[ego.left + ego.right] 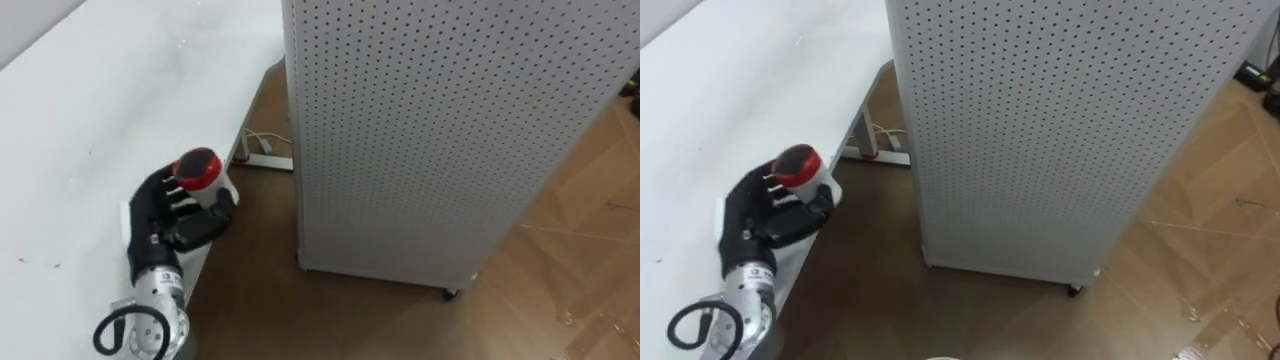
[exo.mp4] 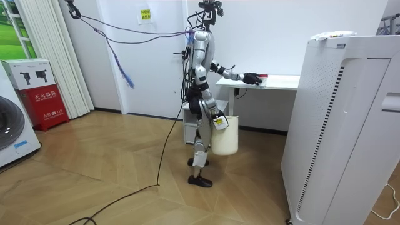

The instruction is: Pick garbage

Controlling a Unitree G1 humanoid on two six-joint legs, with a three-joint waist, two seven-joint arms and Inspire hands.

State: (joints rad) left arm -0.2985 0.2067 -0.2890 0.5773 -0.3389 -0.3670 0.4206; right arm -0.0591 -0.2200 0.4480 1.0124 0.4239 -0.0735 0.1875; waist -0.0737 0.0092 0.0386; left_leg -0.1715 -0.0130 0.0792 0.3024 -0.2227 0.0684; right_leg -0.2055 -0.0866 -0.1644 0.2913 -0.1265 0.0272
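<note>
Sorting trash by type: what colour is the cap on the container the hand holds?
Red: the cap of the container, clearest in the left eye view.

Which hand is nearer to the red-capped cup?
Left. The left hand curls round the cup in the air above the table's edge; the right hand hangs down by the bucket, away from it.

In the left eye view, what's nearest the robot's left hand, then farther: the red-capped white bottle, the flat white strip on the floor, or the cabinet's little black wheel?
1. Red-capped white bottle, gripped in the left hand.
2. Flat white strip, on the floor past the white table edge.
3. Little black wheel, under the white pegboard cabinet, far right.
</note>
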